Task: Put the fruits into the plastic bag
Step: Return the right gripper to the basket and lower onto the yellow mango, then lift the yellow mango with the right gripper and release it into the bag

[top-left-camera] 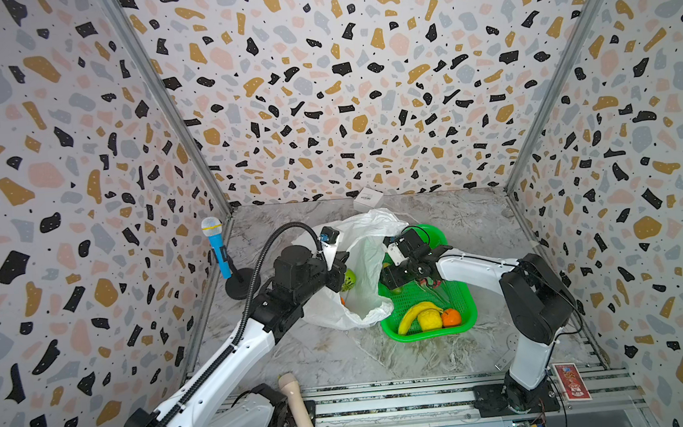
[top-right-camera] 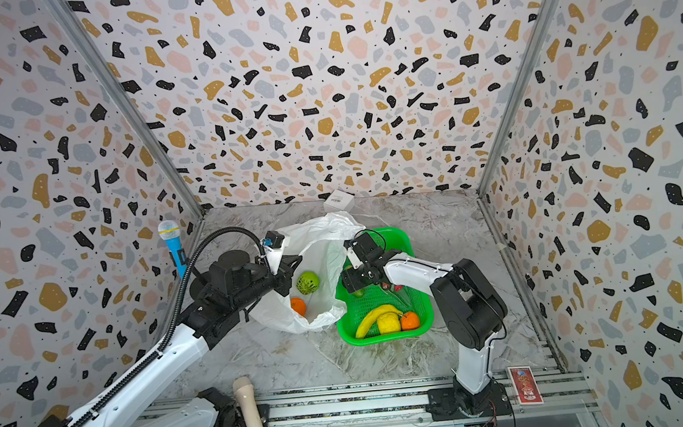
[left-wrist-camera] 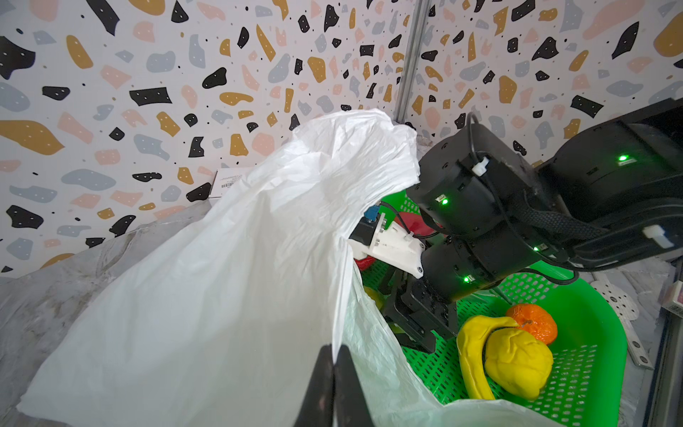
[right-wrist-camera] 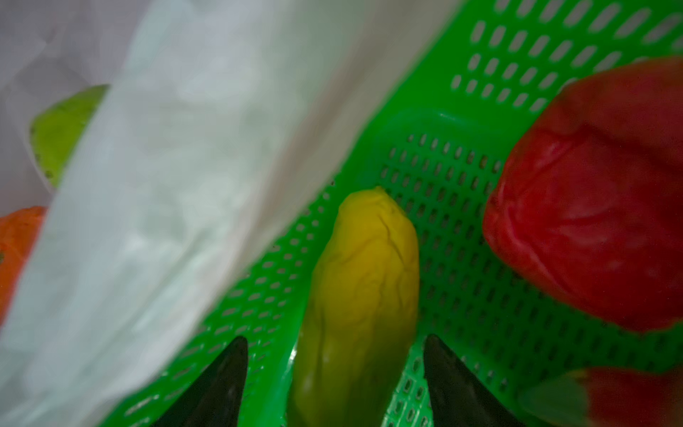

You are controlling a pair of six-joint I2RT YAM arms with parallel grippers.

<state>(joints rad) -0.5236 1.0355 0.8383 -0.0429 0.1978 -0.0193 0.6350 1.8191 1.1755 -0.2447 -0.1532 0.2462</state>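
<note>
White and crinkly, the plastic bag (top-left-camera: 368, 231) lies on the marbled bench (top-left-camera: 343, 360), touching the left side of the green basket (top-left-camera: 428, 335) in both top views. The left gripper (left-wrist-camera: 333, 356) is clenched on the bag's rim, its two dark fingers pressed together with the thin film pinched between them, and the mouth gapes toward the basket. Inside the bag, a top view shows a green fruit (top-right-camera: 307, 282) and, just below it, a small orange (top-right-camera: 298, 305). The right gripper (right-wrist-camera: 334, 338) reaches down into the far half of the basket with its jaws spread, one finger on each side of a wrinkled yellow fruit (right-wrist-camera: 364, 281) that lies on the mesh floor; mesh shows between the fruit and at least one finger, so nothing is grasped. Just beside that fruit sits a red fruit (right-wrist-camera: 591, 207), blurred by closeness. At the near end of the basket a banana (top-left-camera: 412, 315), a bumpy lemon (top-left-camera: 429, 320) and a dimpled orange (top-left-camera: 451, 317) huddle together, the banana curling around the lemon. A small white box (top-left-camera: 368, 198) rests against the back wall behind the bag, and a blue microphone (top-left-camera: 220, 253) stands on its stand at the left wall.
</note>
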